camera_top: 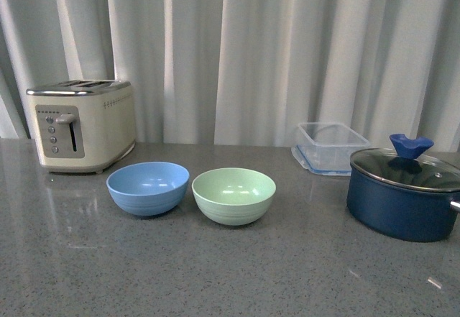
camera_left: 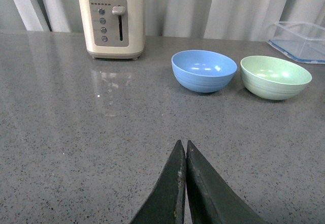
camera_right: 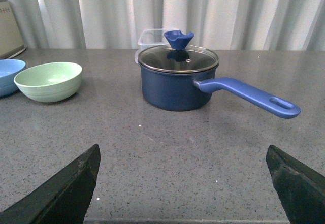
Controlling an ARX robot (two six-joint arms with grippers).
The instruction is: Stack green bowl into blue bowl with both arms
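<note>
Near the middle of the desk [camera_top: 215,274], green bowl [camera_top: 233,195]: upright, mouth up, empty; standing on the desk itself, not inside anything
Blue bowl [camera_top: 148,187]: upright and empty; just beside the green bowl, on the side toward the left edge; the two rims seem barely apart, though the gap is too thin to be sure
Left tool [camera_left: 182,144]: fingers pressed together into a narrow point, gripping nothing; over bare desk toward the front edge, well short of both bowls
Right tool [camera_right: 183,149]: fingers spread wide, nothing between them; low over the desk, facing the pot
Pot [camera_top: 402,198]: dark blue, glass lid on with a blue knob; near the right edge; long blue handle shows in the right wrist view
Toaster [camera_top: 83,124]: cream; back-left corner
Clear container [camera_top: 329,146]: by the back edge, behind the pot
</note>
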